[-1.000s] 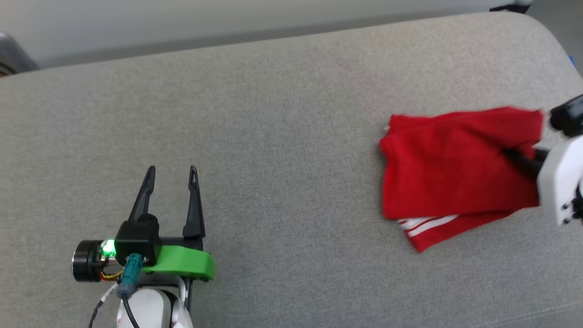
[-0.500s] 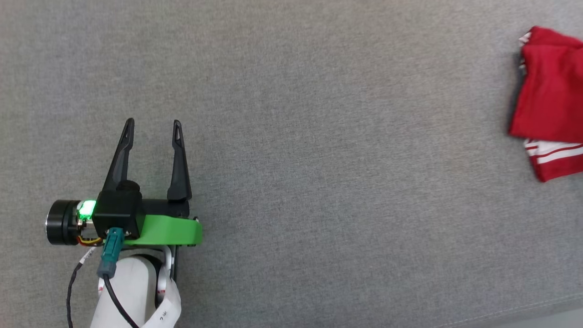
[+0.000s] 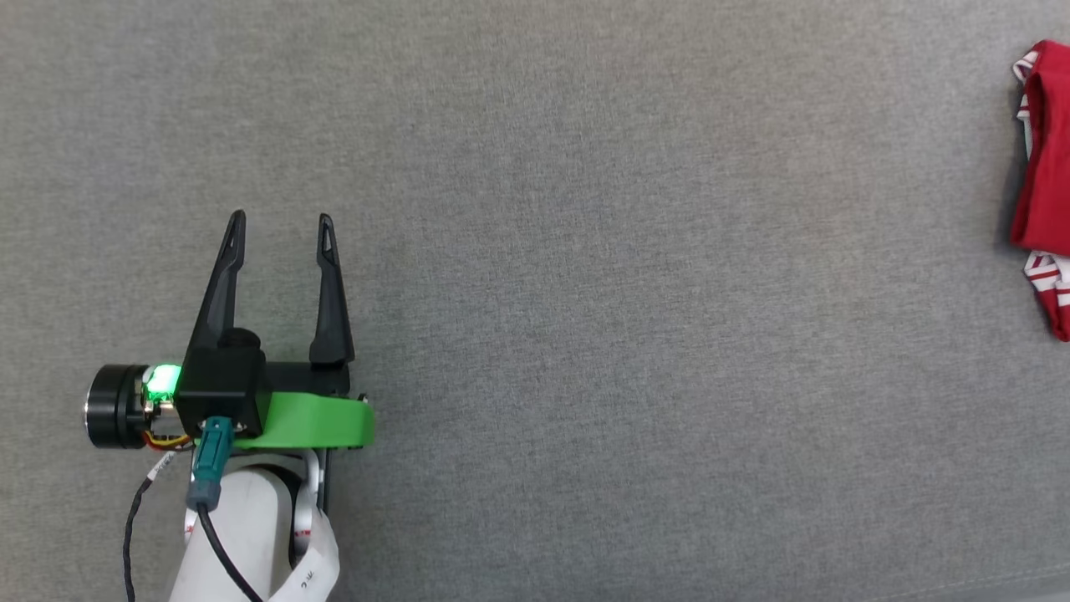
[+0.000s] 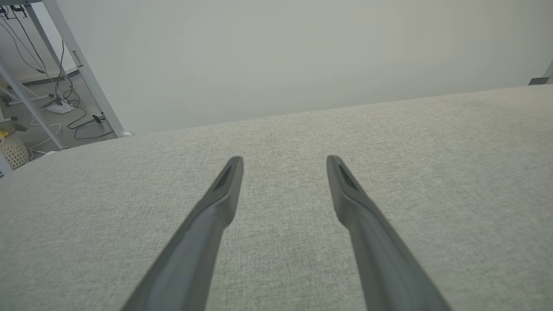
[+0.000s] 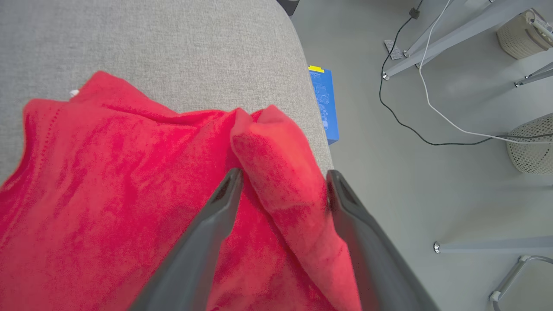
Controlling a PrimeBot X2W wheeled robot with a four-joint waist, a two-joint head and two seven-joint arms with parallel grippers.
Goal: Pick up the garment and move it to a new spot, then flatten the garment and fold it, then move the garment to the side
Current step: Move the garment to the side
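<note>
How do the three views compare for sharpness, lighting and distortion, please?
Head view: even light, crisp weave, garment cropped at the right edge. Left wrist view: cushion edge bows, left end effector blurs toward the lens. Right wrist view: garment's red oversaturated, texture smeared.

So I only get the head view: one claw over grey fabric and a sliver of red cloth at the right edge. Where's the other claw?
Observer: The right claw is above the garment, near the rounded corner of the cushion.
Operator: Is it holding it?
Observer: It looks not: its fingers are spread, with a raised red fold between them.
Operator: What's beyond the corner?
Observer: Floor, with a blue box beside the cushion.
</note>
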